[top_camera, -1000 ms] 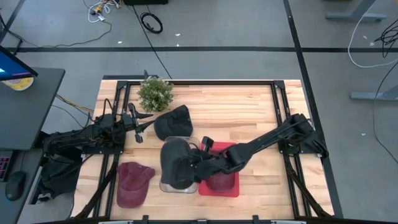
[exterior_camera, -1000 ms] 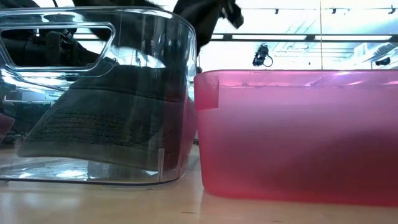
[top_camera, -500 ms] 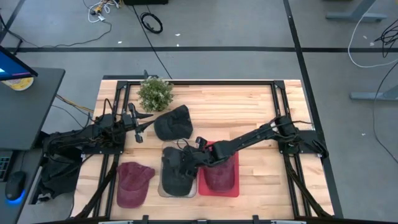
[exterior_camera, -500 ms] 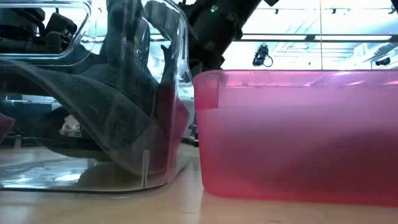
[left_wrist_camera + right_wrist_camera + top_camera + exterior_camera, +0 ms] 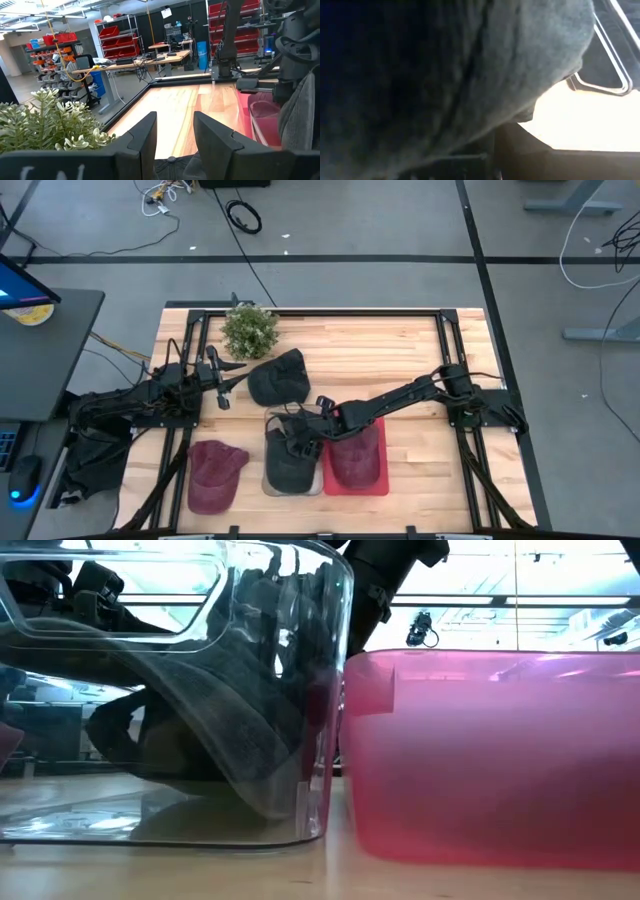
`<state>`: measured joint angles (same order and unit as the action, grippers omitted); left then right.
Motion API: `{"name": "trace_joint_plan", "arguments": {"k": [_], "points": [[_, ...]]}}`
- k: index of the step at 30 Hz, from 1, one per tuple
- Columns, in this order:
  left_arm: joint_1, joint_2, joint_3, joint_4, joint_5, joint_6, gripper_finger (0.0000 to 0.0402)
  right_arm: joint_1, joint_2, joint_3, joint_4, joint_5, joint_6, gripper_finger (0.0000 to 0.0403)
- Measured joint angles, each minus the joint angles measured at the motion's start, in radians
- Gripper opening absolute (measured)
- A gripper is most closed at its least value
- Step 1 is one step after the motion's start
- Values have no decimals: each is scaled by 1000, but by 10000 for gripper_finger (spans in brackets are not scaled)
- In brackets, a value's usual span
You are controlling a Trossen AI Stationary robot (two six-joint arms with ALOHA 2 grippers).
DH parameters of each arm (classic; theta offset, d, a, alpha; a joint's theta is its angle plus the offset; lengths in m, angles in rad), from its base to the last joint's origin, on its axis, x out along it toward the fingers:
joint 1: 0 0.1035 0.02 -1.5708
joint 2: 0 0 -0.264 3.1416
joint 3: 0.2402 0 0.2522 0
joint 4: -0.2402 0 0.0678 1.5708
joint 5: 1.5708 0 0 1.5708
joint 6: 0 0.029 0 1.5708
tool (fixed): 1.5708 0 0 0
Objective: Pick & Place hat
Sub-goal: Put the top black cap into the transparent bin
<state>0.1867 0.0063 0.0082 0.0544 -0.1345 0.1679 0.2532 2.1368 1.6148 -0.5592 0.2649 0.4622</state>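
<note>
Soft dark grey fabric cap (image 5: 291, 460) is sagging limply inside the clear plastic bin (image 5: 300, 825); I'm keeping the right gripper (image 5: 302, 442) pinched together on its brim, judging the stiffer brim a surer hold. The left gripper (image 5: 172, 137) is idling apart beside the small green plant (image 5: 249, 330).

Hat (image 5: 290, 460) in clear bin (image 5: 272, 483), left of second bin (image 5: 372, 483); plant (image 5: 248, 330) behind

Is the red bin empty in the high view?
No: a maroon hat lies inside the red bin, beside the clear bin that holds the dark hat.
</note>
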Motion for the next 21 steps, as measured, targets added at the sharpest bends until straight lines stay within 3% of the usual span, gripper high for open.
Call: {"name": "trace_joint_plan", "arguments": {"k": [5, 15, 21], "points": [[0, 0, 0, 0, 0, 0, 133, 14, -37, -4, -11, -3, -49, 22], [0, 0, 0, 0, 0, 0, 133, 40, -105, -4, 9, 5, -80, 123], [0, 0, 0, 0, 0, 0, 133, 44, -161, -3, 53, 13, -79, 161]]}}
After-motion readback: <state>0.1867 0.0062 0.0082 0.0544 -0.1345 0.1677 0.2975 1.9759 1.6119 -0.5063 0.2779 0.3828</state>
